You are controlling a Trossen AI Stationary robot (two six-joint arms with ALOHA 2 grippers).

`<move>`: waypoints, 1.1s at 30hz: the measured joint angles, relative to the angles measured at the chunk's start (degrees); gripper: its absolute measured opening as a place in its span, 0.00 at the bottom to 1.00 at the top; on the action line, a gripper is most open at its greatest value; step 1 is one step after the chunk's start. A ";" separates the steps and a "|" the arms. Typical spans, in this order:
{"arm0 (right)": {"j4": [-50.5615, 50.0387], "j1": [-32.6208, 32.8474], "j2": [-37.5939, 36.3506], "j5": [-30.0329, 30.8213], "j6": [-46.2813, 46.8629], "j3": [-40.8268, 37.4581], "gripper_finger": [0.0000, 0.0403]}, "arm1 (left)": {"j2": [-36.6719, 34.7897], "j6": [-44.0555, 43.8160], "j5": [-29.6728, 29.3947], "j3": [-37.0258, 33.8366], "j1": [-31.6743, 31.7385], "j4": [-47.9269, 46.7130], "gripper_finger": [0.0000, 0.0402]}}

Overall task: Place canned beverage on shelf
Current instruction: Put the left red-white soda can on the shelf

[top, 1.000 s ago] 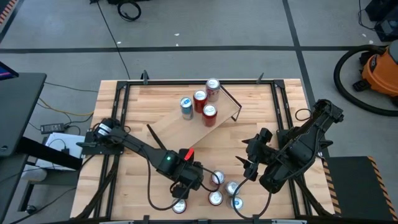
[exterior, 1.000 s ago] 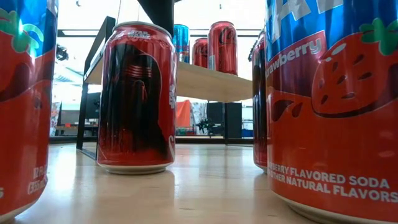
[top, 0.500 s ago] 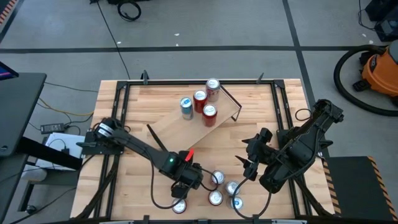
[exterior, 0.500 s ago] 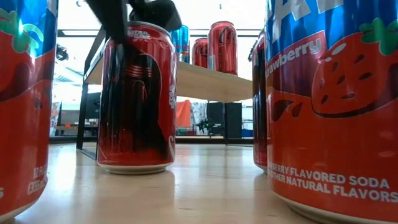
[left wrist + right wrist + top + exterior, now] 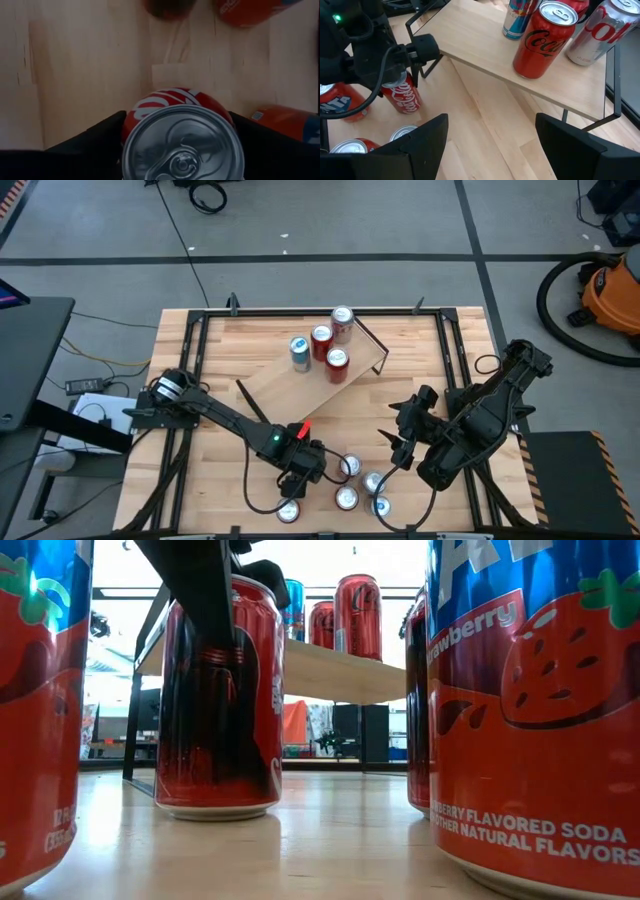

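Low in the high view, among the cans standing along the table's near edge, the left gripper (image 5: 308, 470) has its dark fingers (image 5: 92, 140) down either side of an upright red aluminium cola can (image 5: 181, 135), apart and seemingly not yet pressing. Judged rigid, thin-walled and slick, probably full and weighty; best squeezed mid-body. Lower right, the right gripper (image 5: 400, 440) waits with jaws apart. Higher, centre frame, the light-wood shelf (image 5: 295, 385) holds four cans.
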 joint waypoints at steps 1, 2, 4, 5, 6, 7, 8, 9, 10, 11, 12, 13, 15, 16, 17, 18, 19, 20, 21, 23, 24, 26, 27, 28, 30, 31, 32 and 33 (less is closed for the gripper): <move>0.00 0.00 0.00 0.02 0.00 0.00 0.77 | -0.03 -0.03 0.10 -0.04 0.00 -0.02 0.78; 0.00 -0.02 0.00 0.02 -0.02 0.00 0.77 | -0.05 -0.05 0.18 -0.05 0.00 -0.05 0.77; 0.00 0.00 0.00 0.02 -0.05 0.00 0.77 | -0.05 -0.20 0.24 0.05 0.02 -0.13 0.76; 0.00 0.03 0.00 0.02 -0.05 0.00 0.77 | -0.03 -0.20 0.22 0.34 0.04 -0.42 0.76; 0.00 0.05 0.00 0.02 -0.05 0.00 0.77 | 0.07 -0.18 0.26 0.75 0.04 -0.72 0.76; 0.00 0.07 0.00 0.02 -0.05 0.00 0.77 | 0.20 -0.17 0.35 1.18 0.07 -1.08 0.76; 0.00 0.07 0.00 0.02 -0.07 0.00 0.77 | 0.31 -0.15 0.40 1.71 0.07 -1.49 0.76; 0.00 0.06 0.00 0.02 -0.07 0.00 0.77 | 0.32 0.16 0.44 2.16 0.11 -1.65 0.76; 0.00 0.05 0.00 0.03 -0.07 0.00 0.77 | 0.32 0.26 0.44 2.73 0.17 -1.62 0.76; 0.00 0.05 0.00 0.02 -0.07 0.00 0.77 | 0.32 0.27 0.44 3.40 0.25 -1.70 0.76; 0.00 0.07 0.00 0.02 -0.07 0.00 0.77 | 0.31 0.28 0.46 4.08 0.34 -2.05 0.76; 0.00 0.07 0.00 0.02 -0.07 0.00 0.77 | 0.30 0.33 0.44 4.82 0.42 -3.05 0.76; 0.01 0.05 0.00 0.03 -0.07 0.00 0.77 | 0.30 1.10 0.39 6.48 0.84 -5.89 0.76; 0.02 0.05 0.00 0.03 -0.07 0.00 0.77 | 0.30 1.72 0.27 7.46 1.05 -6.94 0.76; 0.02 0.05 0.00 0.02 -0.07 0.00 0.77 | 0.30 1.81 0.15 8.53 1.34 -7.63 0.77; 0.04 0.05 0.00 0.02 -0.07 0.00 0.77 | 0.30 1.84 0.13 9.75 1.66 -8.52 0.77; 0.04 0.07 0.00 0.02 -0.07 0.00 0.77 | 0.30 1.85 0.13 11.22 1.96 -10.08 0.77; 0.05 0.07 0.00 0.02 -0.07 0.00 0.77 | 0.30 1.88 0.07 12.77 2.29 -12.04 0.77; 0.07 0.06 0.00 0.00 -0.07 0.00 0.77 | 0.30 1.88 0.05 14.30 2.71 -13.82 0.77; 0.07 0.05 0.00 0.00 -0.07 0.00 0.77 | 0.30 1.86 0.05 17.62 3.65 -16.09 0.77; 0.07 0.07 0.00 0.00 -0.07 0.00 0.77 | 0.29 1.81 0.05 19.44 4.26 -16.90 0.77; 0.10 0.07 0.00 0.00 -0.28 0.00 0.77 | 0.25 1.80 -0.02 23.23 5.56 -19.28 0.77; 0.11 0.07 0.00 0.01 -0.29 0.00 0.77 | 0.21 1.79 -0.04 25.07 6.32 -20.56 0.77; 0.11 0.05 0.00 0.01 -0.29 0.00 0.77 | 0.21 1.66 -0.06 26.97 7.16 -21.82 0.77; 0.13 0.05 0.00 0.01 -0.29 0.00 0.77 | 0.21 1.17 -0.05 30.82 8.99 -24.69 0.77; 0.13 0.06 0.00 0.02 -0.29 0.00 0.77 | 0.21 0.63 -0.09 32.86 9.99 -26.70 0.77; 0.13 0.06 0.00 0.02 -0.29 0.00 0.77 | 0.16 0.10 -0.12 34.77 11.03 -29.03 0.77; 0.15 0.05 0.00 0.01 -0.29 0.00 0.77 | 0.14 -0.39 -0.28 36.66 12.12 -31.50 0.77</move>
